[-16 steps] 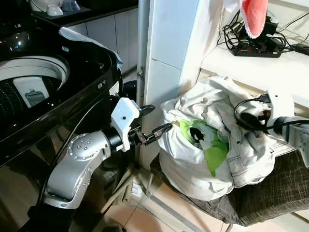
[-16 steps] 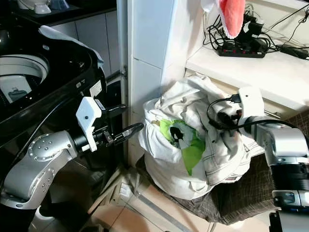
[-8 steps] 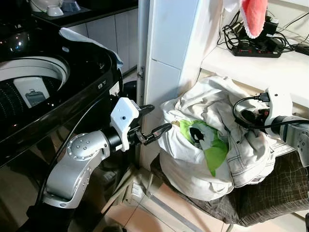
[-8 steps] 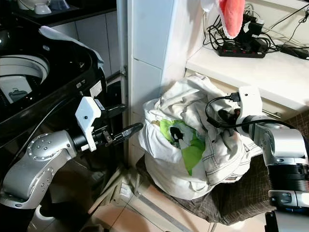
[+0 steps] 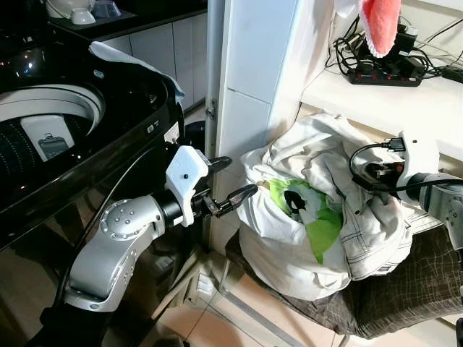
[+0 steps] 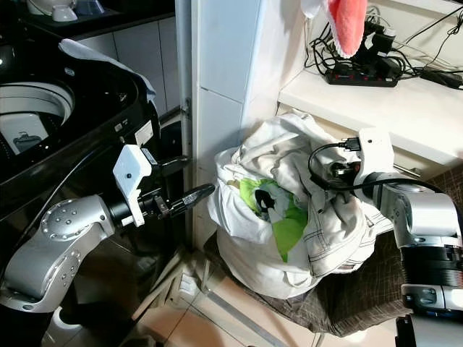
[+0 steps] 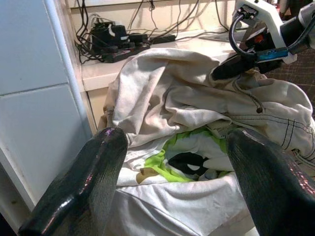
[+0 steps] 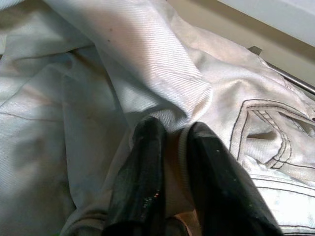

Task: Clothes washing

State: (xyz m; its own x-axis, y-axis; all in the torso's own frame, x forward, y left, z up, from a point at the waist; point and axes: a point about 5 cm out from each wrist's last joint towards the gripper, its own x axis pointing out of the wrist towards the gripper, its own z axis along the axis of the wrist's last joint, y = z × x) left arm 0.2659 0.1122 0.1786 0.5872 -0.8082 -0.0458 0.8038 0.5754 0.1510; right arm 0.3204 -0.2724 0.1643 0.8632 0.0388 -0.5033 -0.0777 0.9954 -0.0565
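A white tiled pillar (image 5: pixel 260 79) stands at the centre, with a grey vertical pipe (image 5: pixel 214 50) running along its left edge. To its right, a white shelf (image 5: pixel 391 101) carries a black power strip (image 5: pixel 383 75) and tangled black cables (image 5: pixel 427 54). A red-and-white cloth (image 5: pixel 380 22) hangs above the shelf. Behind, at upper left, white cabinet doors (image 5: pixel 163 47) sit beneath a dark countertop (image 5: pixel 123 22). A dark checked cushion (image 5: pixel 405 289) lies at lower right. The floor (image 5: pixel 239 325) is light tile. Lighting is bright but uneven.
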